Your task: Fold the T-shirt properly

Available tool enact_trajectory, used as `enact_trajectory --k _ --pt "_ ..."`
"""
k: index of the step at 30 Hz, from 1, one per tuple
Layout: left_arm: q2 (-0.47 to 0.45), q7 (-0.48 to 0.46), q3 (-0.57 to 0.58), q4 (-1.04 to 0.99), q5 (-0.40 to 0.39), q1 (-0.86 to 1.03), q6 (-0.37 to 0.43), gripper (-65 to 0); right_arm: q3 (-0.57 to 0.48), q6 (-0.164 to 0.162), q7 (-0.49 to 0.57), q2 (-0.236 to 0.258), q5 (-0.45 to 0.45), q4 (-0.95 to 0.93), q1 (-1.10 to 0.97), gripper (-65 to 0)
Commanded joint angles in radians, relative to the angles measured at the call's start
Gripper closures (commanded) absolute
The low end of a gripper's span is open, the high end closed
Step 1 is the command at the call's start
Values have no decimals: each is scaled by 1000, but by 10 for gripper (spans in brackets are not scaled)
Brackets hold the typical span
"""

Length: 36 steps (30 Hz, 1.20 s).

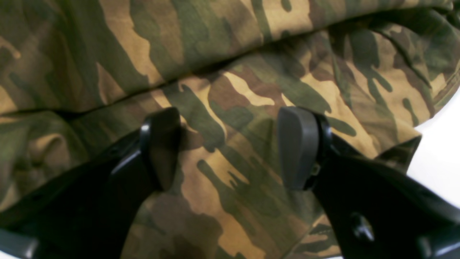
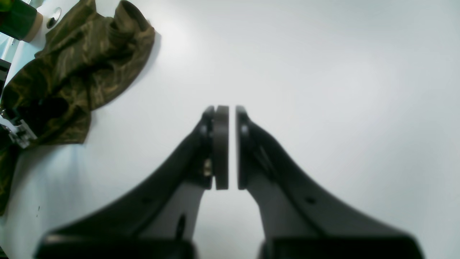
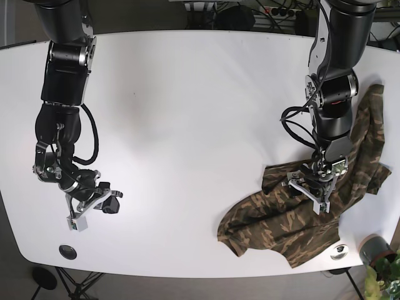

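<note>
Your left hand [image 1: 230,147] hangs spread wide directly over the camouflage T-shirt [image 3: 312,212], gripping nothing, fabric showing between its fingers [image 1: 298,147]. The shirt lies crumpled at the white desk [image 3: 187,94]'s near edge on that arm's side. Your right hand [image 2: 226,147], nearly clenched and empty, sits well apart from it.

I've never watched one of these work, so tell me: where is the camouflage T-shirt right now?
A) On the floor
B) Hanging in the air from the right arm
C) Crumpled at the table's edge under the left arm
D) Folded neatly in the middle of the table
C: the T-shirt lies rumpled on the white table beneath the left gripper, its jaws spread over the cloth; the right gripper is far away over bare table.
</note>
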Motion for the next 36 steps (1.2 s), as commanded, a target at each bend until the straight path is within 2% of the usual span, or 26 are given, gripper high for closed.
enact_trajectory --k 1,10,11,14,16,17,20,24,27,33,36 --pt "-9 -1 23 9 -4 -22 -3 -397 6 4 25 9 22 21 35 -27" --pt "-13 -1 184 18 -6 44 -6 -379 6 4 25 6 24 21 41 -27" --pt "-13 -1 195 19 -7 55 -7 -343 6 4 25 4 24 21 41 -27" --pt "-13 -2 204 19 -6 66 -7 -172 6 4 25 4 24 21 41 -27" --pt "-13 -2 207 19 -6 66 -7 -26 6 4 27 4 24 21 41 -27" --pt "-12 -2 209 19 -4 66 -7 0 6 4 27 4 24 21 41 -27" --pt "-10 -1 209 19 -4 69 -19 0 6 4 27 4 24 21 41 -27" --pt "28 1 209 32 -4 101 -93 0 7 4 27 11 24 21 41 -27" --pt "56 51 209 110 -4 144 -112 0 56 4 25 11 24 21 35 -27" --pt "123 222 215 493 -3 334 -125 0 131 8 10 12 24 32 10 -27" --pt "155 286 298 651 -3 415 -127 0 154 11 -18 12 24 70 -7 -27"
